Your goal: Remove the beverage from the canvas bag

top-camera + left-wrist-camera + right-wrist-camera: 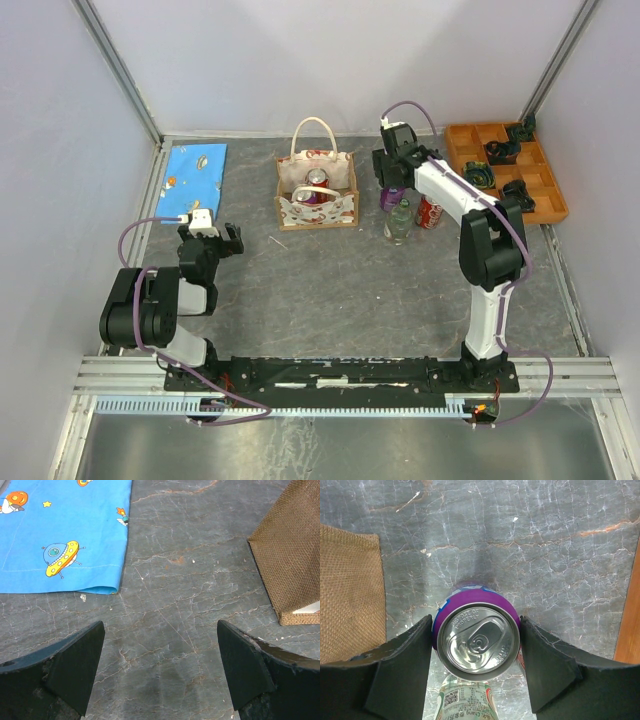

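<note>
The canvas bag (pixel 318 190) stands at the back middle of the table with a red can (pixel 316 181) still inside it. Its tan burlap side shows in the left wrist view (pixel 292 555) and in the right wrist view (pixel 347 590). My right gripper (pixel 392 190) is to the right of the bag. Its fingers press both sides of a purple can (pixel 477 635), which is seen from above between them. My left gripper (pixel 160 645) is open and empty over bare table, left of the bag.
A clear bottle (pixel 400 220) and a red can (pixel 430 212) stand just in front of the purple can. An orange compartment tray (pixel 548 172) with dark parts sits at the back right. A blue printed cloth (pixel 195 178) lies at the back left.
</note>
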You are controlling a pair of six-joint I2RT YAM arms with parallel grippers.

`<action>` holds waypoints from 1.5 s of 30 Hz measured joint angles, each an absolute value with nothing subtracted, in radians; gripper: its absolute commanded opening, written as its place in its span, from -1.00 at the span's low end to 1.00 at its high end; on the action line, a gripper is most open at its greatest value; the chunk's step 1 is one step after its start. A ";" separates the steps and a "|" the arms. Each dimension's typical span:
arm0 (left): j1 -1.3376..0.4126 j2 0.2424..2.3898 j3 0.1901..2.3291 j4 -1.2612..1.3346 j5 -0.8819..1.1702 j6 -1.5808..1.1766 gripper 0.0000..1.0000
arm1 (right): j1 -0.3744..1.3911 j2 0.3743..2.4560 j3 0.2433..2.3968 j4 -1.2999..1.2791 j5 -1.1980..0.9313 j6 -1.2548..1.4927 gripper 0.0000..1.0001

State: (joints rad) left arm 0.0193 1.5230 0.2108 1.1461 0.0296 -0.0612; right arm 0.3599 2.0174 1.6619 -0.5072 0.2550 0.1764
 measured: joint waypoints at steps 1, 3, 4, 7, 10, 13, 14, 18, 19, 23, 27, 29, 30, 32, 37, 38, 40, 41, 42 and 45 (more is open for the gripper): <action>0.019 1.523 0.211 1.147 0.030 -0.061 0.99 | 0.360 2.017 1.659 -0.500 0.260 0.179 -0.65; 0.019 1.523 0.211 1.147 0.030 -0.061 0.99 | 0.360 2.017 1.650 -0.480 0.265 0.182 -0.30; 0.019 1.523 0.211 1.147 0.030 -0.061 0.99 | 0.360 2.017 1.649 -0.474 0.267 0.183 -0.08; 0.019 1.523 0.211 1.146 0.030 -0.061 0.99 | 0.360 2.015 1.639 -0.457 0.272 0.187 0.45; 0.019 1.523 0.211 1.146 0.030 -0.061 0.99 | 0.360 2.012 1.634 -0.454 0.273 0.192 0.63; 0.019 1.523 0.211 1.146 0.030 -0.061 0.99 | 0.360 2.012 1.630 -0.455 0.280 0.194 0.78; 0.019 1.523 0.211 1.146 0.030 -0.061 0.99 | 0.360 2.012 1.630 -0.457 0.284 0.194 0.81; 0.019 1.523 0.211 1.146 0.030 -0.061 0.99 | 0.360 2.012 1.630 -0.456 0.294 0.194 0.85; 0.019 1.523 0.211 1.146 0.030 -0.061 0.99 | 0.360 2.012 1.630 -0.456 0.295 0.194 0.85; 0.019 1.523 0.211 1.146 0.030 -0.061 0.99 | 0.360 2.012 1.646 -0.466 0.299 0.193 0.85; 0.019 1.523 0.211 1.146 0.030 -0.061 0.99 | 0.366 2.001 1.708 -0.486 0.302 0.184 0.85; 0.019 1.523 0.211 1.146 0.030 -0.061 0.99 | 0.369 1.990 1.753 -0.494 0.302 0.178 0.84; 0.019 1.523 0.211 1.146 0.029 -0.061 0.99 | 0.372 1.985 1.780 -0.497 0.303 0.176 0.83; 0.019 1.523 0.211 1.147 0.030 -0.061 0.99 | 0.380 1.971 1.835 -0.500 0.300 0.174 0.81; 0.019 1.523 0.211 1.146 0.029 -0.061 0.99 | 0.424 1.957 1.985 -0.511 0.285 0.167 0.79; 0.019 1.523 0.211 1.146 0.029 -0.061 0.99 | 0.435 1.957 2.005 -0.512 0.280 0.165 0.78; 0.019 1.523 0.211 1.146 0.029 -0.062 0.98 | 0.465 1.957 2.037 -0.514 0.265 0.160 0.75; 0.019 1.523 0.211 1.146 0.029 -0.061 0.98 | 0.484 1.957 2.048 -0.515 0.254 0.159 0.73; 0.019 1.523 0.211 1.146 0.029 -0.061 0.99 | 0.500 1.957 2.053 -0.516 0.242 0.159 0.71; 0.019 1.523 0.211 1.146 0.029 -0.061 0.99 | 0.540 1.963 2.057 -0.517 0.202 0.160 0.66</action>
State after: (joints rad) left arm 0.0193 1.5230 0.2108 1.1461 0.0292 -0.0612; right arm 0.5400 1.9625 2.0571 -0.5171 0.2016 0.1600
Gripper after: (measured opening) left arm 0.991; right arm 0.852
